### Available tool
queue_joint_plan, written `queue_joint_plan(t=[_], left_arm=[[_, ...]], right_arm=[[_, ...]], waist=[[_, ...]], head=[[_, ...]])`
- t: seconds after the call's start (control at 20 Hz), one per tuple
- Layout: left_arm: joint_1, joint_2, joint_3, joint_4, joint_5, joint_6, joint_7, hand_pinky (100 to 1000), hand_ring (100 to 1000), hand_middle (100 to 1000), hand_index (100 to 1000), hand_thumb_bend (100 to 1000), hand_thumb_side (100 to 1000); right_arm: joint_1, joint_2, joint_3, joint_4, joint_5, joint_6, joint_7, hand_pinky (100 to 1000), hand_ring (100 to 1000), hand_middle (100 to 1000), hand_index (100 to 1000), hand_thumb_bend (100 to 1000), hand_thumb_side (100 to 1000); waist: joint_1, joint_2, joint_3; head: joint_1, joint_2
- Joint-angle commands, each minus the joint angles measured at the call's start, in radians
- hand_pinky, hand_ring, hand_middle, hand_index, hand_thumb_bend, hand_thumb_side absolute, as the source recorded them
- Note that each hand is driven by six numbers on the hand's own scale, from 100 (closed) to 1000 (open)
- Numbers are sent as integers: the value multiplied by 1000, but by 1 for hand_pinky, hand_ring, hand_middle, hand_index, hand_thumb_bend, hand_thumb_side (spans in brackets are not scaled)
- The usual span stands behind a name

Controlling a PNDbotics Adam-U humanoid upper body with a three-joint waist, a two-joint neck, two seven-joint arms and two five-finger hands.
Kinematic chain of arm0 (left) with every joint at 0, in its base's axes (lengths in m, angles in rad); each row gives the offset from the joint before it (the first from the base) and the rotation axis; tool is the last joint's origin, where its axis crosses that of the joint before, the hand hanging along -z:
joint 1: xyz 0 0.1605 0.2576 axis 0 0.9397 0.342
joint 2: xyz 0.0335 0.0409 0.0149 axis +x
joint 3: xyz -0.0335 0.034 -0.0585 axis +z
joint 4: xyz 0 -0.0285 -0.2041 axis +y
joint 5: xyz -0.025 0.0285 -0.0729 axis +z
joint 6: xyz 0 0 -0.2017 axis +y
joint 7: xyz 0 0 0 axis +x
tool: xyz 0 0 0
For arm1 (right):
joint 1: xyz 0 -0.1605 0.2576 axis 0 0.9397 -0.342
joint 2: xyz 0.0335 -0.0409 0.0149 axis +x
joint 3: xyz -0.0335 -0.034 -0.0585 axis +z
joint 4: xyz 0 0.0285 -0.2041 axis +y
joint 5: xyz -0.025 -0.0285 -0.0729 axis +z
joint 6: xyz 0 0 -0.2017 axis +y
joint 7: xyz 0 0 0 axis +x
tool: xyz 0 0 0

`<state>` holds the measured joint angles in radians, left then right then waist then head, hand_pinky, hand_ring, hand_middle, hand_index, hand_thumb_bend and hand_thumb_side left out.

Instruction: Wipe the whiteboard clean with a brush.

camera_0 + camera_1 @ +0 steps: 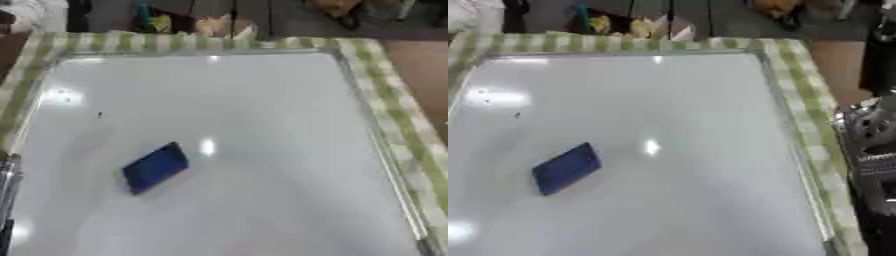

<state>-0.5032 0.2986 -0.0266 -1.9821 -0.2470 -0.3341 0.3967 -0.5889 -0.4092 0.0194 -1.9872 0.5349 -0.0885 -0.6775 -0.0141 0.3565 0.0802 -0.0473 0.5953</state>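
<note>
Green-checked cloth (398, 107) covered the worktop under the whiteboard (262, 100). On the board's left half lay the blue brush (155, 167), untouched. I could not tell how my fingers stood. Reaching carelessly, I might have nudged it away.

A green-and-white checked tablecloth (398, 117) shows along the top and right of the frame. Brown tabletop (424, 75) lies at the upper right; blurred yellow and orange clutter (636, 25) sits at top centre.
</note>
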Motion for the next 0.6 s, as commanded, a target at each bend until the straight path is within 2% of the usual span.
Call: queue_joint_plan(t=[0.05,0.35,0.45,0.5,0.6], left_arm=[[-15,13,1,-18,-3,1,-3,550,678,674,860,100,1000],[-18,19,4,-18,-17,5,0,552,680,680,864,100,1000],[-18,30,7,-18,-37,28,-6,538,673,680,868,100,1000],[-18,44,11,-18,-61,65,-19,527,665,679,870,100,1000],[-29,88,11,-18,-148,183,-83,504,651,677,871,100,1000]], right_arm=[[-12,-12,-4,-13,-3,-1,2,787,871,739,815,100,1000],[-13,-14,-5,-13,-4,1,4,787,870,739,816,100,1000],[-12,-15,-6,-13,-4,1,3,787,870,739,816,100,1000],[-11,-16,-6,-13,-4,2,4,787,870,739,816,100,1000],[-7,-18,-7,-13,-4,4,4,787,870,739,816,100,1000]], waist=[[1,-21,0],[-2,-22,0],[-2,-23,0],[-2,-24,1],[-2,-28,1]], head=[[-3,-3],[-6,-2],[-7,-1],[-8,0],[-11,1]])
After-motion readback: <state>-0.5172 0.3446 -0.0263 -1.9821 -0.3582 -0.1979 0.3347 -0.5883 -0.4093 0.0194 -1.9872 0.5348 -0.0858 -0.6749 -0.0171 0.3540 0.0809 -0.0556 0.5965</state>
